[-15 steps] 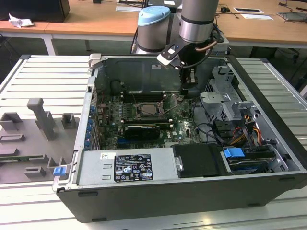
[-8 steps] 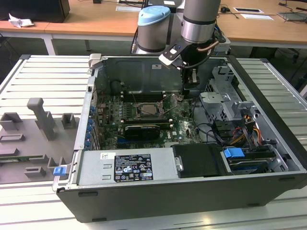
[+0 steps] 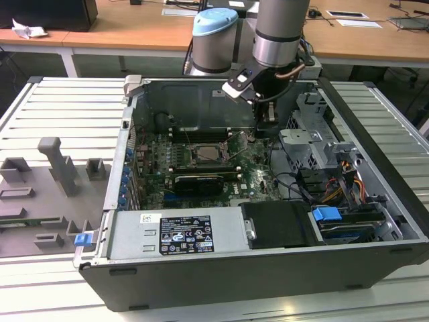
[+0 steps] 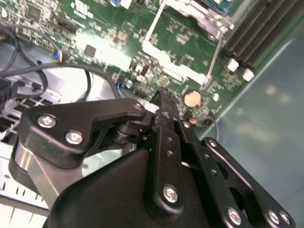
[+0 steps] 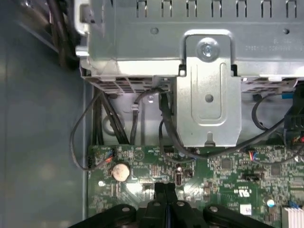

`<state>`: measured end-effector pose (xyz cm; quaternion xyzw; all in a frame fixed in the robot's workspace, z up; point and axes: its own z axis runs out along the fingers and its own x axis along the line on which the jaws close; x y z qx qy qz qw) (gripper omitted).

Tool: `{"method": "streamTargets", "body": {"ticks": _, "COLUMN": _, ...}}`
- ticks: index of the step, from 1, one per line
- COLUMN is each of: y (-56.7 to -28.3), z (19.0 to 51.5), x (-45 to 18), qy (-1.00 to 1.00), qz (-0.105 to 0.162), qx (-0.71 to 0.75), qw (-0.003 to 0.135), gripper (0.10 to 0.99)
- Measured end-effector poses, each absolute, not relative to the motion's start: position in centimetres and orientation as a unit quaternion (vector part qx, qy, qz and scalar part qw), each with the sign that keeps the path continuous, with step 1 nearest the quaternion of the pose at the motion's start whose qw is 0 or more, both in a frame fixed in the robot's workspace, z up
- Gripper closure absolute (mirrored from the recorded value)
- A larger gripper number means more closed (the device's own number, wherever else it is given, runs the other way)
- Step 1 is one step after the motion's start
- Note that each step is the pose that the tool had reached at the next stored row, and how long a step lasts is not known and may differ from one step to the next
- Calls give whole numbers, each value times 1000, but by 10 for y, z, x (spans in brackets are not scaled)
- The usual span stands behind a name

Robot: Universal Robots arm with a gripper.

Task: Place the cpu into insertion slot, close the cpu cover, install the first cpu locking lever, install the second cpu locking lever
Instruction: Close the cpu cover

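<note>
In the exterior view my gripper (image 3: 266, 131) hangs inside the open computer case, over the green motherboard (image 3: 255, 178) and to the exterior view's right of the insertion slot (image 3: 208, 153). The slot shows a light grey-tan centre inside a darker frame. I cannot tell whether the cpu lies in it or how the cpu cover stands. In both wrist views the black fingertips (image 4: 164, 102) (image 5: 164, 189) are pressed together with nothing between them, just above the board near a coin battery (image 5: 120, 171). A thin metal lever rod (image 4: 214, 57) runs along the socket's edge.
A silvery drive cage (image 3: 315, 147) with cables (image 5: 164, 118) stands close to the gripper on the exterior view's right. The power supply (image 3: 181, 231) fills the case's near side. Black memory slots (image 4: 259, 28) flank the socket. A grey fixture block (image 3: 60, 168) sits outside the case.
</note>
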<state>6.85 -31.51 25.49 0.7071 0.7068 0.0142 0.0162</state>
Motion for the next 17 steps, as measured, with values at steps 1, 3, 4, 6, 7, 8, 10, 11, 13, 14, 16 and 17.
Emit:
{"method": "streamTargets", "body": {"ticks": 1, "y": -318, "z": 253, "x": 68, "qy": 708, "qz": 14, "qx": 706, "qw": 16, "gripper": 980}}
{"method": "streamTargets", "body": {"ticks": 3, "y": -318, "z": 252, "x": 66, "qy": 710, "qz": 14, "qx": 703, "qw": 16, "gripper": 980}}
{"method": "streamTargets", "body": {"ticks": 4, "y": -319, "z": 251, "x": 64, "qy": 711, "qz": 14, "qx": 703, "qw": 16, "gripper": 980}}
{"method": "streamTargets", "body": {"ticks": 6, "y": -319, "z": 251, "x": 59, "qy": 712, "qz": 14, "qx": 702, "qw": 16, "gripper": 980}}
{"method": "streamTargets", "body": {"ticks": 7, "y": -319, "z": 250, "x": 55, "qy": 713, "qz": 14, "qx": 701, "qw": 16, "gripper": 980}}
{"method": "streamTargets", "body": {"ticks": 8, "y": -319, "z": 250, "x": 49, "qy": 713, "qz": 14, "qx": 701, "qw": 16, "gripper": 980}}
{"method": "streamTargets", "body": {"ticks": 10, "y": -319, "z": 250, "x": 43, "qy": 713, "qz": 14, "qx": 701, "qw": 16, "gripper": 980}}
{"method": "streamTargets", "body": {"ticks": 11, "y": -319, "z": 250, "x": 43, "qy": 713, "qz": 14, "qx": 701, "qw": 16, "gripper": 980}}
{"method": "streamTargets", "body": {"ticks": 13, "y": -318, "z": 250, "x": 41, "qy": 713, "qz": 14, "qx": 701, "qw": 16, "gripper": 980}}
{"method": "streamTargets", "body": {"ticks": 14, "y": -318, "z": 250, "x": 40, "qy": 713, "qz": 14, "qx": 701, "qw": 16, "gripper": 980}}
{"method": "streamTargets", "body": {"ticks": 16, "y": -318, "z": 250, "x": 38, "qy": 713, "qz": 14, "qx": 701, "qw": 16, "gripper": 980}}
{"method": "streamTargets", "body": {"ticks": 17, "y": -318, "z": 250, "x": 37, "qy": 713, "qz": 14, "qx": 701, "qw": 16, "gripper": 980}}
